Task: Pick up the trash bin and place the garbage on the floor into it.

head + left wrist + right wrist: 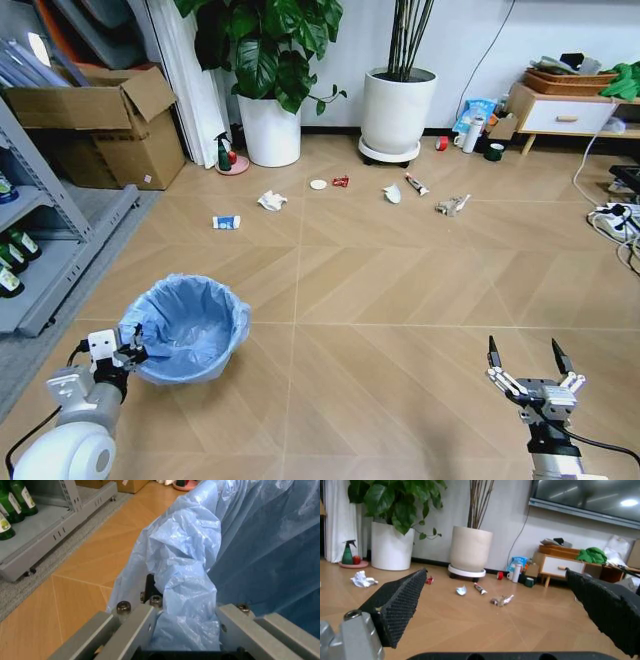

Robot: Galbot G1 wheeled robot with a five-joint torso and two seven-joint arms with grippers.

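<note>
The left gripper (128, 348) is clamped on the rim of the small round trash bin lined with crinkled light-blue plastic (190, 325), bag bunched between its fingers (131, 630). The right gripper (530, 362) hangs spread wide, holding nothing. Crumpled white paper (271, 200) and other litter lie well beyond the bin, near the big white plant pot (272, 130).

The right gripper (500, 603) is hovering well above the floor (470, 626), its two black ribbed jaws spreading wide apart with nothing between them. Beyond them, garbage is lying scattered on the tiles: crumpled white paper (363, 580), a red wrapper (429, 580), a white scrap (461, 590), a tube (480, 588) and a greyish piece (501, 600). Two white plant pots (391, 546) are standing against the far wall.
</note>
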